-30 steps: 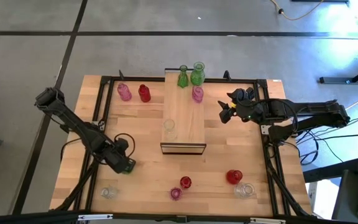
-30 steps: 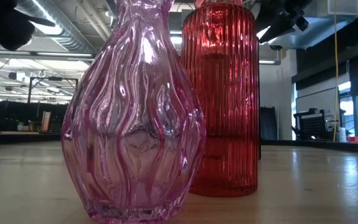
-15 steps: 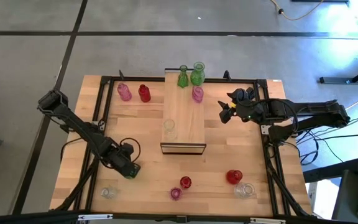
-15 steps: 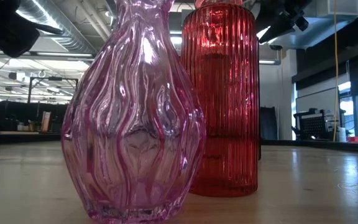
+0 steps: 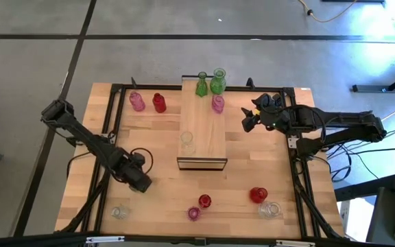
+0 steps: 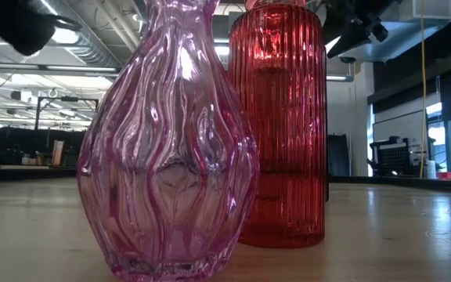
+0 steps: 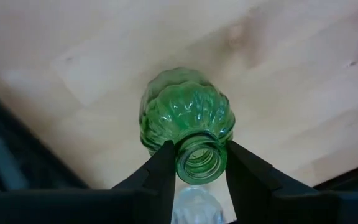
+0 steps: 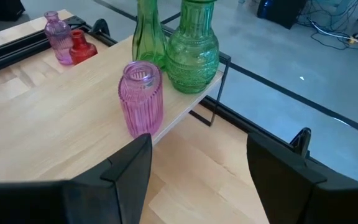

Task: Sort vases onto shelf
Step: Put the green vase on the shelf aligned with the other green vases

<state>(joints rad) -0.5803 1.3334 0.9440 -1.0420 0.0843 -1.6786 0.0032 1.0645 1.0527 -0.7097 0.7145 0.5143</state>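
A small green ribbed vase point(image 7: 188, 115) sits under my left gripper point(image 7: 201, 171), which is shut on it at the table's near left point(image 5: 139, 181). My right gripper point(image 8: 197, 180) hangs open in the air right of the shelf point(image 5: 203, 123), fingers toward its far end. On the shelf stand two green vases point(image 5: 201, 86) point(image 5: 217, 82), a pink one point(image 5: 217, 103) and a clear one point(image 5: 187, 142). The low view is filled by a pink vase point(image 6: 167, 141) and a red vase point(image 6: 280, 125) on the tabletop. My left gripper pinches the green vase's narrow neck just below the rim point(image 7: 201, 163) between its two fingers point(image 7: 163, 171). The fingers come from above, pointing down. The vase hangs or stands upright below them; its round body hides its base, so I cannot tell whether it is off the table.
On the table stand a pink point(image 5: 137, 101) and a red vase point(image 5: 159, 103) at the far left, a clear one point(image 5: 120, 212) at the near left, and pink point(image 5: 194, 213), red point(image 5: 204, 201), red point(image 5: 257, 195) and clear point(image 5: 271, 209) vases along the near edge.
My left gripper has turned a little and come up slightly. The green vase, which showed beside its fingers a second ago in the high view, is now hidden under it.
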